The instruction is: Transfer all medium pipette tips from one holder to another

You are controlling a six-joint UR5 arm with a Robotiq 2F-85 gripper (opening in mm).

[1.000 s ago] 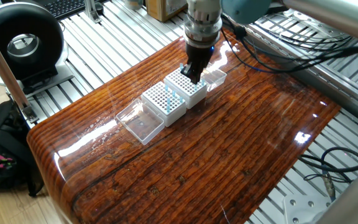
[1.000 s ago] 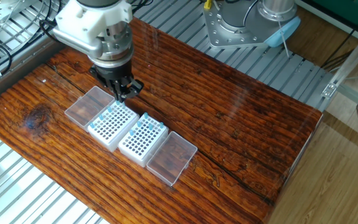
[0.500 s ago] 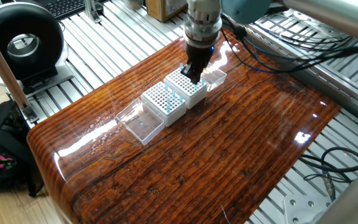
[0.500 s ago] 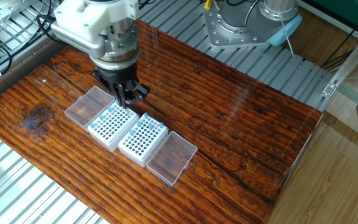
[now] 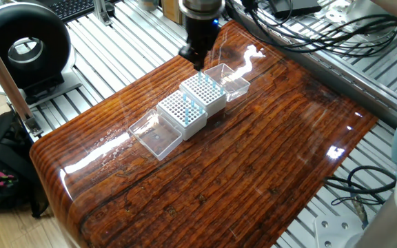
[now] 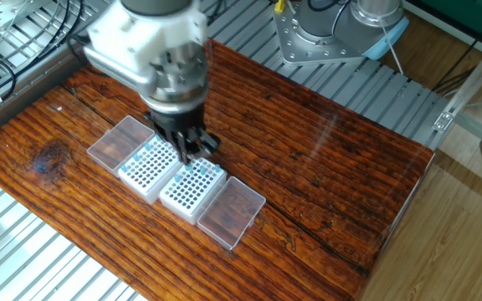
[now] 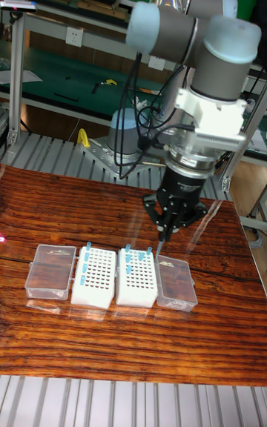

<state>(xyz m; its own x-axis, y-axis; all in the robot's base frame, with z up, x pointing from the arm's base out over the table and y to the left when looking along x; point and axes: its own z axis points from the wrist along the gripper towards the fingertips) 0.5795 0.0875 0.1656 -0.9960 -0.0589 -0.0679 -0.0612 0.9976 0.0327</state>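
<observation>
We see the black two-finger gripper (image 7: 165,232) of the grey arm hanging above the glossy striped wooden table (image 5: 253,158), with its fingers drawn together to a narrow point. A tip is pinched between them, since we see it hanging slender and translucent from the fingertips in the tall fixed view.

Two white perforated plastic holders stand side by side, touching, each with its clear hinged lid folded flat outward so the grid lies open from above. In the tall fixed view the gripper sits just over the edge of the right-hand white holder (image 7: 136,279), near that holder's clear plastic lid (image 7: 176,282).

The slender translucent light-blue pipette tips (image 7: 128,252) stand upright in the holes, wide ends up, which we judge leaves each one free to be nipped from above. A few show in the right-hand holder, and a few more along the left edge of the left-hand white holder (image 7: 93,279), whose own clear lid (image 7: 50,271) lies beside it.

With tips visible in both holders, we judge the transfer to be partway, and the closeness of neighbouring tips calls for a straight vertical approach
</observation>
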